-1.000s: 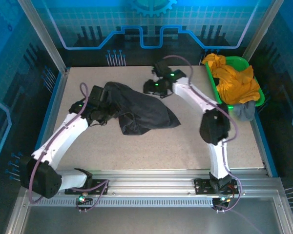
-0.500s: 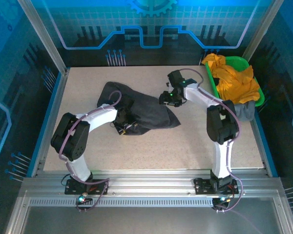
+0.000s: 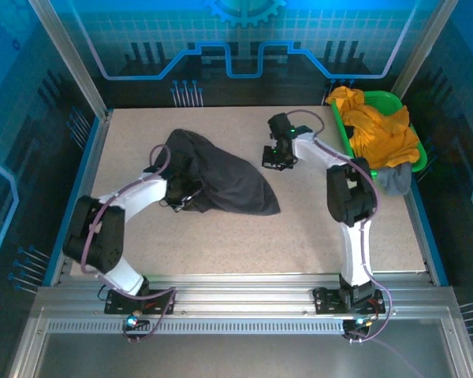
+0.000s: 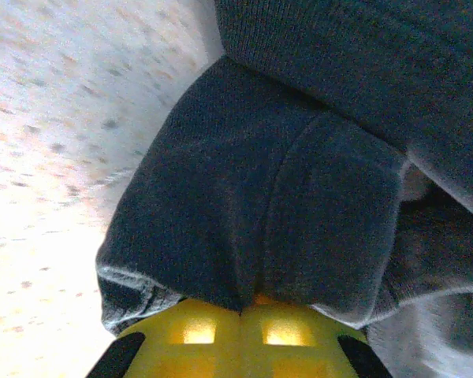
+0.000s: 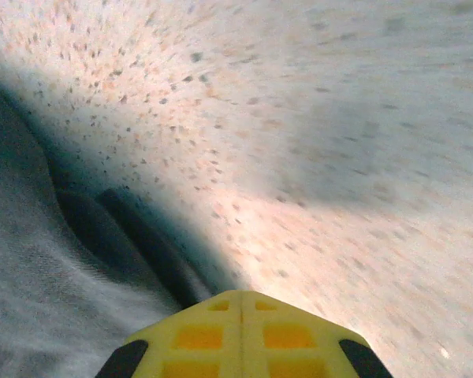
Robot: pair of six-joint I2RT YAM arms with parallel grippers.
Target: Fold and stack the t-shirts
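Table (image 3: 315, 228) bore three shirts. One dark shirt (image 3: 229, 177) lay crumpled left of centre. One basket (image 3: 388, 97) at far right held one orange shirt (image 3: 378, 130) and one grey shirt (image 3: 394, 179), the latter mostly hidden. Of two grippers, left gripper (image 3: 181, 187) was pinched closed on the dark shirt's left edge. Right gripper (image 3: 274, 160) had its fingers together, empty, and its wrist view was blurred.

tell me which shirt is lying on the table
The dark charcoal t-shirt; the mustard-orange shirt and lighter grey shirt are bunched at the green basket.
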